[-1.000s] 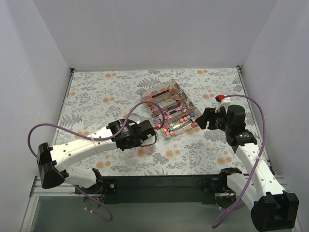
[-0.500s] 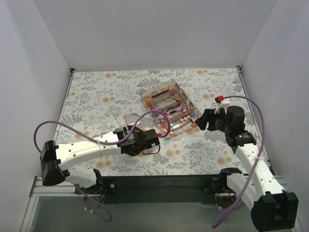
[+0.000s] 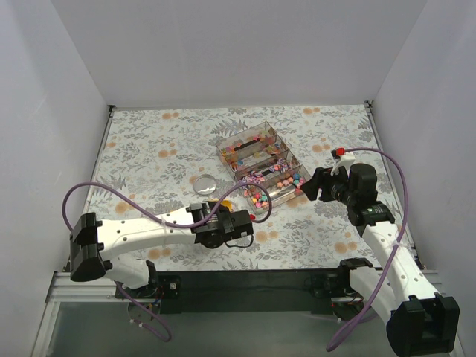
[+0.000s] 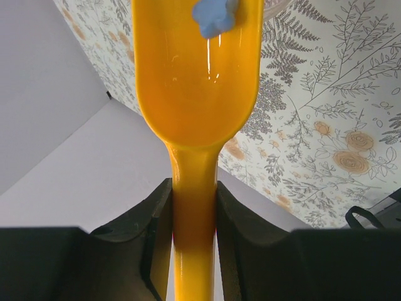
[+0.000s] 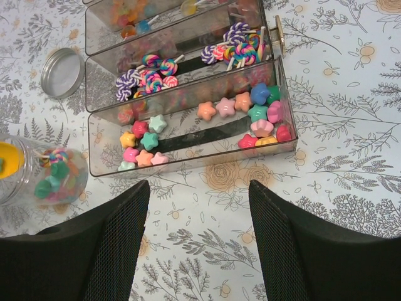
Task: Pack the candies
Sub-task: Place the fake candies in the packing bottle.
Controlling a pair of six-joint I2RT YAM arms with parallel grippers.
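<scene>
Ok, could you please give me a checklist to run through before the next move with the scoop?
1. Grip: the left gripper clamps the handle of the orange scoop from both sides. Ok.
2. Load: a blue candy sits in the scoop's bowl. Ok.
3. Jar open: the lid lies on the cloth, apart from the jar. Ok.
4. Scoop lined up with the jar's mouth: no view shows both clearly. Cannot tell.
5. Other arm clear: the right gripper is open and empty, to the right of the tray. Ok.
</scene>
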